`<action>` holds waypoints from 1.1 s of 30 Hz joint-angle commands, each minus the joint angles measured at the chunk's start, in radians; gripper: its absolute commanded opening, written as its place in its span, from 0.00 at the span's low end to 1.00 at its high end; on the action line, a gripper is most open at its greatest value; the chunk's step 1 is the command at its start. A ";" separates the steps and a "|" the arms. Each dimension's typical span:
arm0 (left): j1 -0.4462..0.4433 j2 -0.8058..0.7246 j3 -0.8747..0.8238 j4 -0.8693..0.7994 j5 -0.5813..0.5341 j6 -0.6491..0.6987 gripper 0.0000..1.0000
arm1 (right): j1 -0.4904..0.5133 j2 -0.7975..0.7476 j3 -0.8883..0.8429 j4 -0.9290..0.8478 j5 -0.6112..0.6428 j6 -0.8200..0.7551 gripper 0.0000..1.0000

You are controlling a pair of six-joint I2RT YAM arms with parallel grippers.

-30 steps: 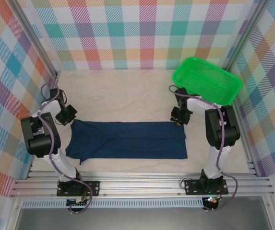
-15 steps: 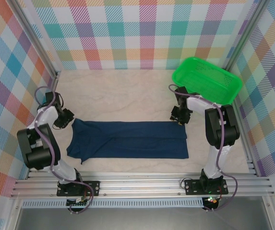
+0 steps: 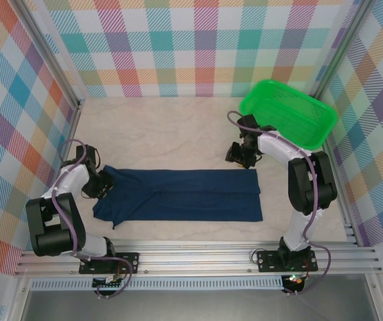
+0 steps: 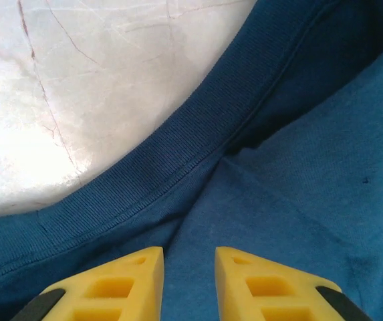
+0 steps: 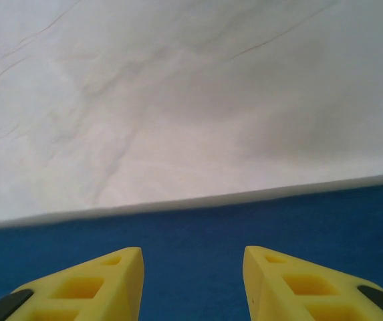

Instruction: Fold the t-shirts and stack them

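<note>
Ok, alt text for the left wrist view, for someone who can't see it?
The left gripper, yellow fingers slightly apart with nothing between them, points over a navy t-shirt near its ribbed collar. Pale marbled table shows at upper left.

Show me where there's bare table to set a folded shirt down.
Widest free patch: the table between the back wall and the shirt, left of the basket. A thinner strip runs between the shirt's near edge and the front rail. Crowded: both shirt ends, by the left pincer and right pincer, and the basket corner.
</note>
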 commanded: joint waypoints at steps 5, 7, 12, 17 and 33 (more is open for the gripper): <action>-0.035 0.100 -0.011 0.069 0.005 0.034 0.27 | 0.038 0.031 0.008 0.063 -0.197 0.024 0.45; -0.039 0.125 -0.007 0.071 0.001 0.048 0.27 | 0.042 0.038 0.001 0.074 -0.214 0.040 0.45; -0.044 0.123 -0.005 0.094 -0.007 0.063 0.25 | 0.055 0.044 -0.006 0.082 -0.219 0.052 0.45; -0.048 0.106 0.013 0.075 -0.027 0.084 0.18 | 0.058 0.048 -0.013 0.084 -0.213 0.056 0.45; -0.099 0.084 0.062 0.019 -0.057 0.115 0.00 | 0.067 0.059 -0.013 0.084 -0.207 0.053 0.43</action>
